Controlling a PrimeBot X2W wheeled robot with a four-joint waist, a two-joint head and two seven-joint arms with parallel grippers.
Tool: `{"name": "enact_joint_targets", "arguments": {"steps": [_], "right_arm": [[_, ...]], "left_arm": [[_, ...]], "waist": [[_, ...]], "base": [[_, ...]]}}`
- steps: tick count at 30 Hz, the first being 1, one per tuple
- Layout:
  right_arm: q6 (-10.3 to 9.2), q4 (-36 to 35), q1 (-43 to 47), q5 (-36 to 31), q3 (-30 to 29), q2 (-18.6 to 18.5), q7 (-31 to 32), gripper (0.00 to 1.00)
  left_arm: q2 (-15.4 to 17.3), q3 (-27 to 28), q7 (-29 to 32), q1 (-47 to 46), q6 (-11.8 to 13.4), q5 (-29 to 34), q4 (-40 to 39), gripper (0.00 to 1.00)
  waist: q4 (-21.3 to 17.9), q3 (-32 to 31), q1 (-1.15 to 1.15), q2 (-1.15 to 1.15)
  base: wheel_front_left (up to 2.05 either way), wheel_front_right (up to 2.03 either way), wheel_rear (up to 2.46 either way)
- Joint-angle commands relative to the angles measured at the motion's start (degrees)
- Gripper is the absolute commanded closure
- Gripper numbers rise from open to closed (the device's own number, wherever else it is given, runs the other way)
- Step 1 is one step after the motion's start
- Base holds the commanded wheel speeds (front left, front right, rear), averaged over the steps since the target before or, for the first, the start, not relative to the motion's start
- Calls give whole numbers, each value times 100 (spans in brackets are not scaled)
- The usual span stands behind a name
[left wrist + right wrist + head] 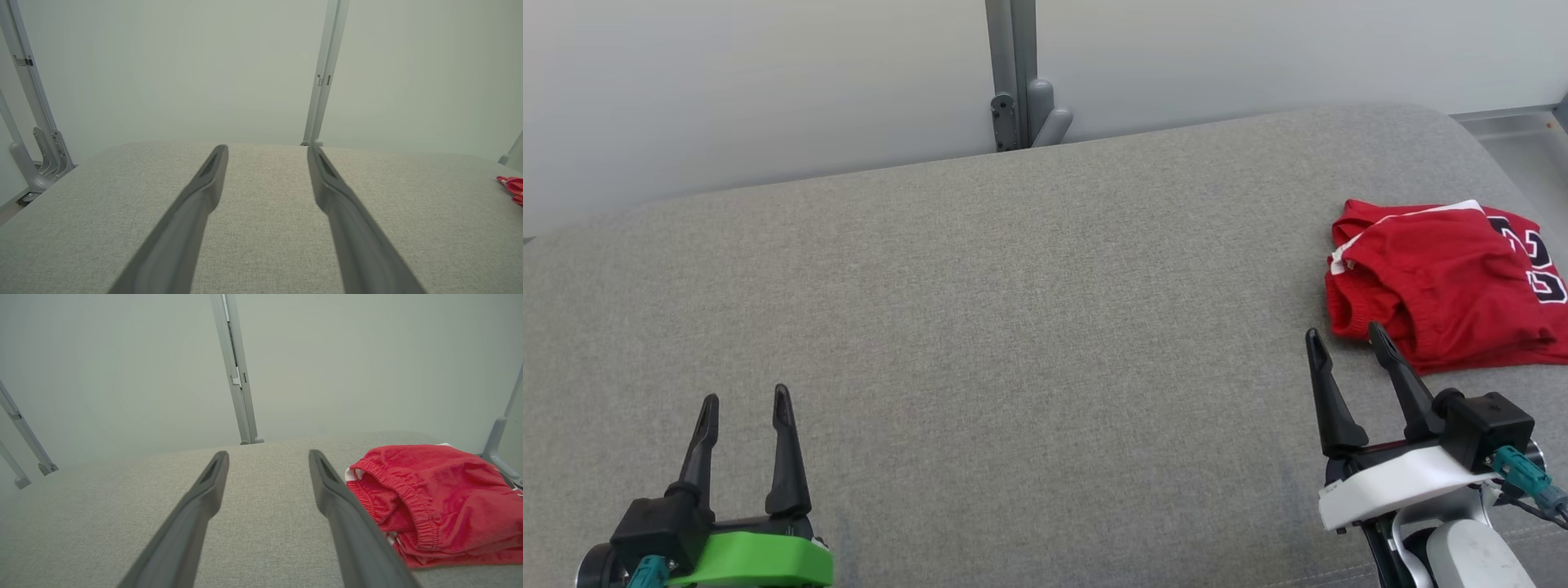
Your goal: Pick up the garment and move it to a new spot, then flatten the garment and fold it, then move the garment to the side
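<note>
Two grippers inspected, both empty. My left gripper [746,394] sits at the lower left of the head view, its fingers spread apart above the bare grey upholstered surface [1013,327]. My right gripper [1343,331] sits at the lower right with its jaws likewise spread. Its fingertips lie at the near-left edge of the garment [1429,286]. From the head view I cannot tell whether the nearer tip touches cloth.

Garment: red, loosely folded and bunched, lying at the right end of the surface, well apart from my left gripper.

Head view supplies: white trim [1405,214] along the upper fold, and black-and-white numerals [1543,261] on the far right portion, cut by the frame edge.

Right wrist view supplies: a gathered elastic waistband [408,498] turned toward my fingers. The right finger passes in front of the cloth's left edge, and contact cannot be determined. The gap between the fingers shows bare surface.

Left wrist view supplies: a small red sliver of the garment at the far right edge, and spread fingers with bare surface between them. It also gives grey frame brackets [41,155] off the left end of the surface.

Background: a pale wall [768,82] with a grey metal post [1011,73] standing upright behind the far edge.
</note>
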Motion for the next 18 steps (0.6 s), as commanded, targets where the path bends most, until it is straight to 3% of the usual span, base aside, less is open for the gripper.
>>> {"name": "enact_joint_targets", "arguments": {"steps": [1, 15, 16, 18], "right_arm": [[-3, -30, 47, -52, -15, 7, -1, 0], [-3, -27, 43, -63, -33, 8, 32, 0], [0, 0, 0, -6, -22, 1, 18, 100], [0, 135, 46, 8, -3, 31, 18, 100]], "left_arm": [[24, 16, -32, -80, 49, 41, -13, 0], [88, -43, -6, -44, 223, 220, -48, 0], [48, -53, 0, -1, 208, 195, -39, 100], [0, -87, 4, 46, 205, 180, 101, 100]], "waist": [[4, 3, 0, 0], [13, 16, 0, 0], [13, 17, 0, 0], [14, 18, 0, 0]], "base": [[0, 0, 0], [0, 0, 0], [0, 0, 0], [0, 0, 0]]}}
